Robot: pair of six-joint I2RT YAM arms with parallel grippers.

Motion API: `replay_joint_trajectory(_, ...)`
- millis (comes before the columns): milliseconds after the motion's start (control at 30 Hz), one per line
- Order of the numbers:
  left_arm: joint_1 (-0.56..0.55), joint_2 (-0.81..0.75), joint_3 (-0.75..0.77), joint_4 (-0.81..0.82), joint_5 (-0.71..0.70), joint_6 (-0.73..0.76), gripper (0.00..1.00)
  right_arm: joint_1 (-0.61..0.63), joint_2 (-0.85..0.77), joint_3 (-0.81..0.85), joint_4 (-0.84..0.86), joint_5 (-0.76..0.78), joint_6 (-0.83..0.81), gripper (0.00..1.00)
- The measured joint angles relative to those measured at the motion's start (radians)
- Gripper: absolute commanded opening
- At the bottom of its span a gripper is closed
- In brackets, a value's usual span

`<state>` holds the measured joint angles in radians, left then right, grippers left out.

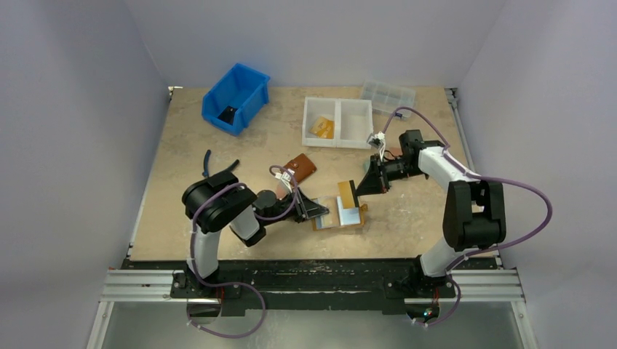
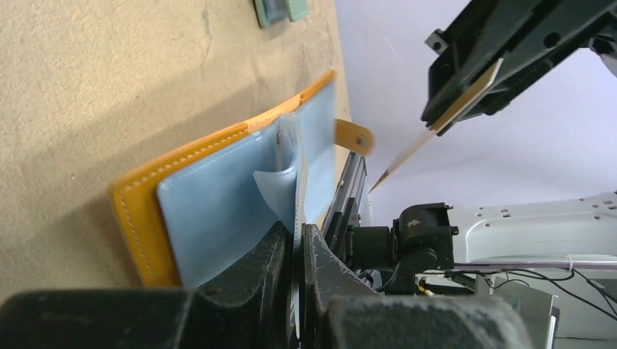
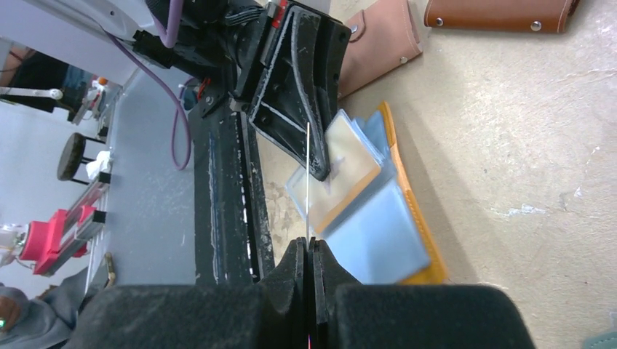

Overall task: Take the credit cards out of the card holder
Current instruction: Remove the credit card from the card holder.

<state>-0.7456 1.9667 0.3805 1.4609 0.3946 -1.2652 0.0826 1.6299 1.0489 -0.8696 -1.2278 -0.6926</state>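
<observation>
The mustard-orange card holder lies open near the table's front edge, its bluish plastic sleeves up. It also shows in the left wrist view and in the right wrist view. My left gripper is shut on the edge of one clear sleeve, lifting it. My right gripper is shut on an orange-yellow credit card, held above the holder and free of the sleeves. That card shows edge-on in the right wrist view and in the left wrist view.
A dark brown wallet lies behind the left gripper, a pink wallet beside it. At the back stand a blue bin, a white two-part tray holding an orange item, and a clear box.
</observation>
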Motion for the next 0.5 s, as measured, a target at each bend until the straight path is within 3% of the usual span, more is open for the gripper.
replay_joint_trajectory(133,0.000,0.016,0.013,-0.002,0.003,-0.014,0.01,0.000,-0.025,0.000,0.000,0.007,-0.004,0.00)
replay_joint_trajectory(233,0.000,0.002,0.035,-0.055,-0.001,-0.002,0.11,-0.002,-0.034,0.000,0.001,0.011,-0.004,0.00)
replay_joint_trajectory(500,-0.020,-0.175,0.168,-0.486,-0.041,0.145,0.23,-0.014,-0.034,0.000,0.003,0.016,0.001,0.00)
